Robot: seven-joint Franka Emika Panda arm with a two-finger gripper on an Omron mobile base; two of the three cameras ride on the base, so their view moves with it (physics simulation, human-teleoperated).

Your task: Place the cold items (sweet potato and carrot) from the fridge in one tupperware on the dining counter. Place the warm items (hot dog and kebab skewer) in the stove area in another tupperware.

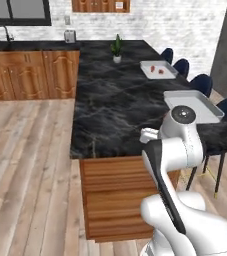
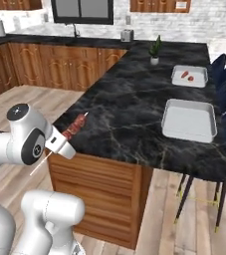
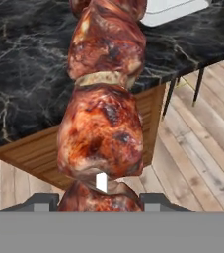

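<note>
We see gripper (image 3: 99, 200) clenched on brown grilled-meat kebab skewer (image 3: 103, 99), frame centre. Far white rectangular tupperware (image 2: 189, 76), upper right, holds two reddish items. Near white tupperware (image 2: 189, 120) empty; we judge skewer drop-off left.

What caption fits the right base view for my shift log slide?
Claw carries the kebab skewer toward the dining counter, where an empty tupperware waits nearest.

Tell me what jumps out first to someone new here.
The kebab skewer clamped in the gripper, looming in the hand view, held off the near edge of the black marble counter. Next, two white tupperware trays by the stools: the nearer one empty, the farther one holding two small reddish items.
</note>
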